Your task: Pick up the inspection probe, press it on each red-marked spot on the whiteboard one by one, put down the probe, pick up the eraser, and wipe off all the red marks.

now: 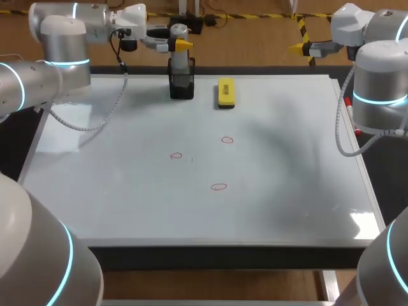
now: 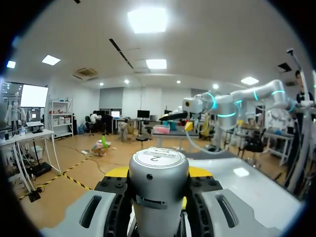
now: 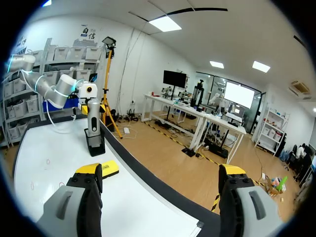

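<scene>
Three red marks lay on the whiteboard [image 1: 127, 204]: the nearest red mark [image 1: 218, 187] toward the front, a left red mark [image 1: 176, 155] and a right red mark [image 1: 227, 140] farther back, all well apart. Beyond them, near the board's far edge, the yellow eraser [image 1: 225, 92] lay flat, untouched. Just beside it stood the inspection probe [image 1: 180, 62], upright, its lower end hidden inside a black holder [image 1: 182, 86]. The left claw [image 2: 158, 174] was closed on the probe's upper part, one finger pressed against each side; its yellow tips were mostly hidden behind the silver body in the left wrist view. The right claw [image 3: 160, 174] hung past the board's far right corner, spread wide with nothing between its fingers [image 3: 88, 174]. From above, its tips were hard to make out.
</scene>
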`<state>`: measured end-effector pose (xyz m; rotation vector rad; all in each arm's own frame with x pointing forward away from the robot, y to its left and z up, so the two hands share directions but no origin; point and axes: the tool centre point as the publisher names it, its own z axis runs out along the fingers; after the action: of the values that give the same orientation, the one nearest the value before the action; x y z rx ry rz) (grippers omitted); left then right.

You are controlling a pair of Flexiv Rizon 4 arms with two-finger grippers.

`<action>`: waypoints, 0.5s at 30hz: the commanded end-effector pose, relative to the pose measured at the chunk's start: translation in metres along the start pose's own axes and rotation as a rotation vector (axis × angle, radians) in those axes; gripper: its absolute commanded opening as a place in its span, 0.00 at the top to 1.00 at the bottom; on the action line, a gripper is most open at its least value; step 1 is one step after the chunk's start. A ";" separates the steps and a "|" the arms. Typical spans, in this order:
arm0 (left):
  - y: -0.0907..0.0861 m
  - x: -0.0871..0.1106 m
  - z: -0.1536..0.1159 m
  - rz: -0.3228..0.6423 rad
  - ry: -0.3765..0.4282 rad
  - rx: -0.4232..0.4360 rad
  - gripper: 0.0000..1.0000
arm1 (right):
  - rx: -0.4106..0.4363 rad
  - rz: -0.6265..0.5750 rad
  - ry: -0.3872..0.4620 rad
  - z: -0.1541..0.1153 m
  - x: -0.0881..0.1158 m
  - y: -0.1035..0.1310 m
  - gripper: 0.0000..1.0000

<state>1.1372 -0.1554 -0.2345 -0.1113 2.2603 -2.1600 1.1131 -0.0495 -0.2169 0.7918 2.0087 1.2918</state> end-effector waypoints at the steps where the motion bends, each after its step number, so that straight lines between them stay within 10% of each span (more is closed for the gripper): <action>1: -0.012 0.007 -0.001 0.002 -0.025 -0.007 1.00 | 0.001 0.000 0.001 0.000 0.000 0.000 0.00; 15: -0.055 0.009 0.000 0.029 -0.059 -0.019 1.00 | 0.001 0.000 0.001 0.000 0.000 0.000 0.00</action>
<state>1.1397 -0.1581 -0.1913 -0.1104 2.2261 -2.1343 1.1131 -0.0494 -0.2169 0.7918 2.0087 1.2918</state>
